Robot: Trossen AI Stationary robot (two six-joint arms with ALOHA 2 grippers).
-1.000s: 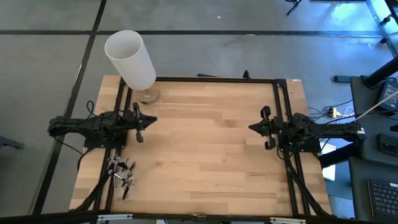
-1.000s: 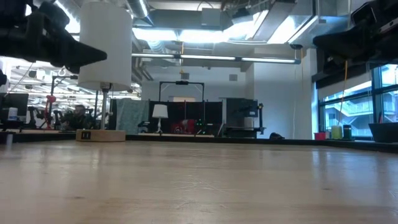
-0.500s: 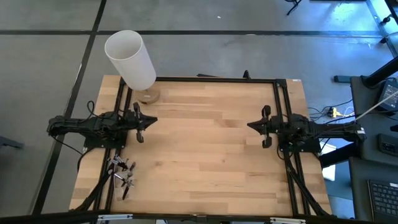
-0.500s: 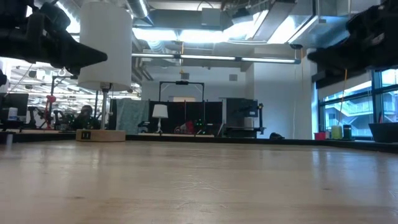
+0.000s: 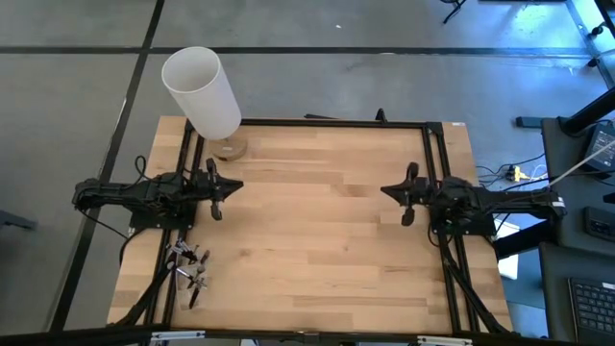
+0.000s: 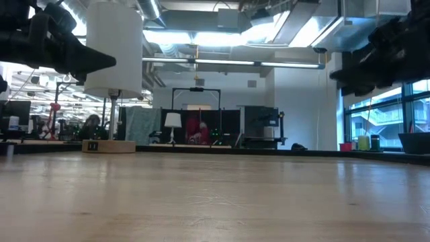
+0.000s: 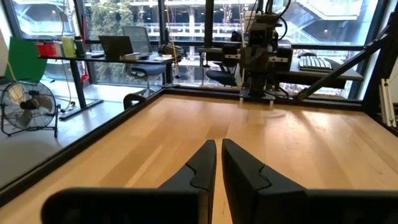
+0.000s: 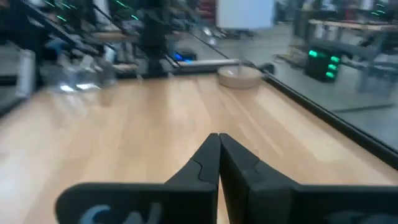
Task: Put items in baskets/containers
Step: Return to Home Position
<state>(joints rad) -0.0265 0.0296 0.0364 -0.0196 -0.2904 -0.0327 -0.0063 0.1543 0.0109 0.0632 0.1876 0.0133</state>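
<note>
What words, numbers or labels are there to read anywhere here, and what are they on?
No text here can be read.
Dark label on the wooden base under the white cylinder: too small to read.
Pale mark on the body of the right gripper: too blurred to read.

The brushes by the worktop's left edge form a cluster too small to count or tell apart; whether a clear container holds them cannot be told. In the low view the picture's edges cut off the white cylinder's top, the left arm and the right arm. The right wrist view blurs the far clutter.
</note>
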